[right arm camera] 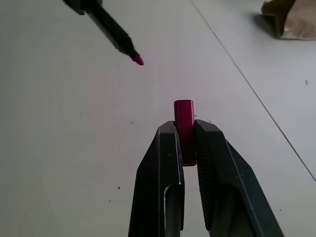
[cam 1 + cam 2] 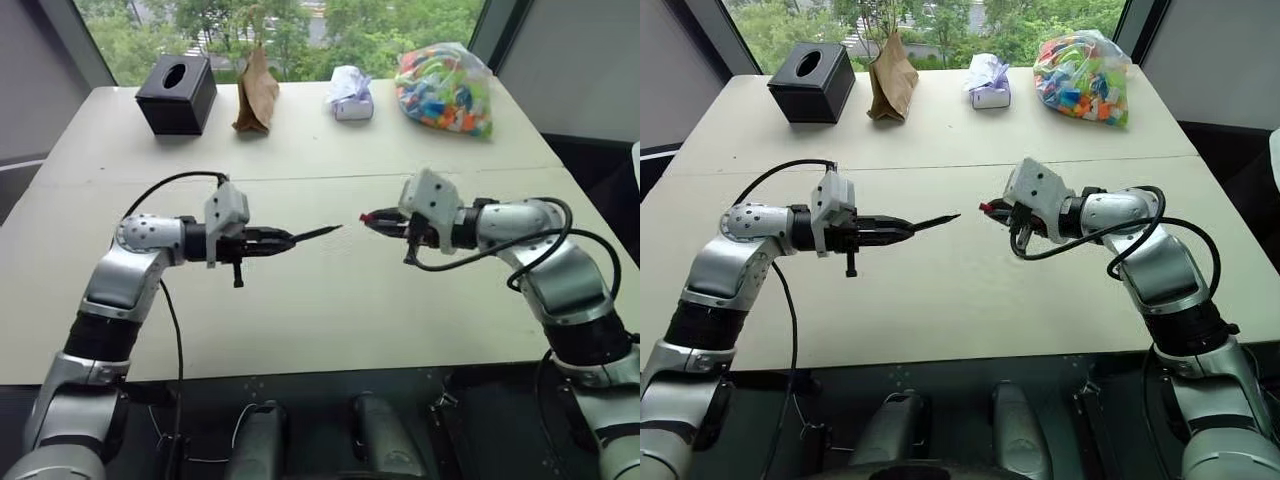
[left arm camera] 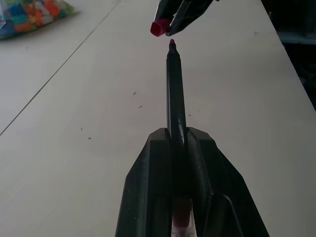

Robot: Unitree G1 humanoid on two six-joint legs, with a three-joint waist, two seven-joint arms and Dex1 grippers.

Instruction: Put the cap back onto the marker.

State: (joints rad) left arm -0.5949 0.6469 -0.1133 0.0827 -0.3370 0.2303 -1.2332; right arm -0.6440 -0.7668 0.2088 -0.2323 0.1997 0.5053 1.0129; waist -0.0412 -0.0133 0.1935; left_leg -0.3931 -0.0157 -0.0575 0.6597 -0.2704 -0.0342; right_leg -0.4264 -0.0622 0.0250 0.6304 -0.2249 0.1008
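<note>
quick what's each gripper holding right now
left gripper: shut on the marker
right gripper: shut on the cap

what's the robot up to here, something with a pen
It is about to recap a marker. The left gripper is shut on the marker, held above the table with its red tip pointing toward the other arm. The right gripper is shut on the small red cap, facing the tip. A small gap separates cap and tip, so the cap is not yet on. A tissue box, paper bag and bag of coloured pieces sit at the far edge.
</note>
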